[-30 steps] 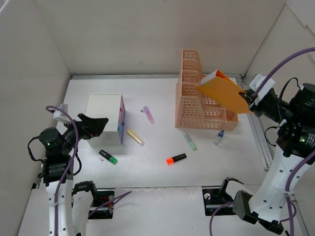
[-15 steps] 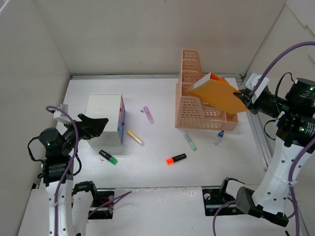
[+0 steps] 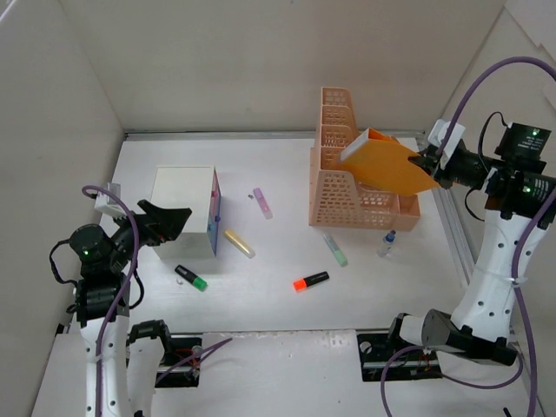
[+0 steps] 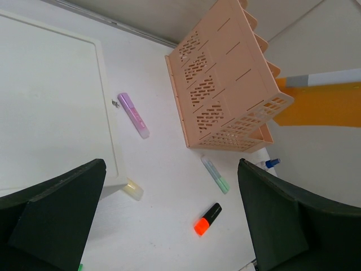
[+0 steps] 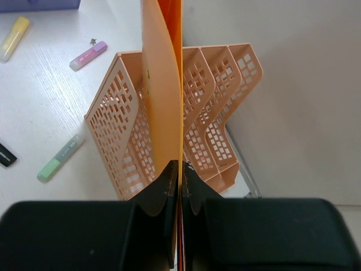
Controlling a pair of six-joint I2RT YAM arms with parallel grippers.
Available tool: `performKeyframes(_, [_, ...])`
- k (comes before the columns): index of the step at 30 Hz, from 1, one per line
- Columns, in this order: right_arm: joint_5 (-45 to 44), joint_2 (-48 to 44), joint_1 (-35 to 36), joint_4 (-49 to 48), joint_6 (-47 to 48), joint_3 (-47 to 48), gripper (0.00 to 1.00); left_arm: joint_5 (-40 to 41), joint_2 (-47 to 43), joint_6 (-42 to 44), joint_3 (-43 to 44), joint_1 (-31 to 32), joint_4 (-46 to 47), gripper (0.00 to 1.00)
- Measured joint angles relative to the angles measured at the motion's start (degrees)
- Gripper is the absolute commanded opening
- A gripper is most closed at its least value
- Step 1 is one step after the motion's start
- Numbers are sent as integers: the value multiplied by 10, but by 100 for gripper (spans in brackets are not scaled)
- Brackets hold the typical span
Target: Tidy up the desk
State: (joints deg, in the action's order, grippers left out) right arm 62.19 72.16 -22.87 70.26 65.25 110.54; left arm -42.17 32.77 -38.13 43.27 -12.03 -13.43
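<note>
The right gripper [image 3: 432,165] is clenched on one edge of an orange folder [image 3: 387,165], held over the peach file rack [image 3: 347,195] near the far right corner of the worktop [image 3: 278,248]. The folder looks light, thin and floppy, so an edge pinch suits it. The left gripper [image 3: 165,221] hangs released beside the drawer unit [image 3: 184,204] at the left edge.

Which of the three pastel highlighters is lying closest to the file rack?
The pale green highlighter, just in front of the rack's near edge; the purple and yellow ones lie farther left, toward the drawer box.
</note>
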Motion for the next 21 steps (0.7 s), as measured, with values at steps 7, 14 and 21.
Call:
performKeyframes(7, [19,33,0,0,25,-1,0,0,5,2,0,0,0,100])
performKeyframes(14, [45,48,0,0,38,-1,0,0,13,4,0,0,0,100])
performKeyframes(21, [52,68,0,0,45,-2,0,0,19,4,0,0,0,100])
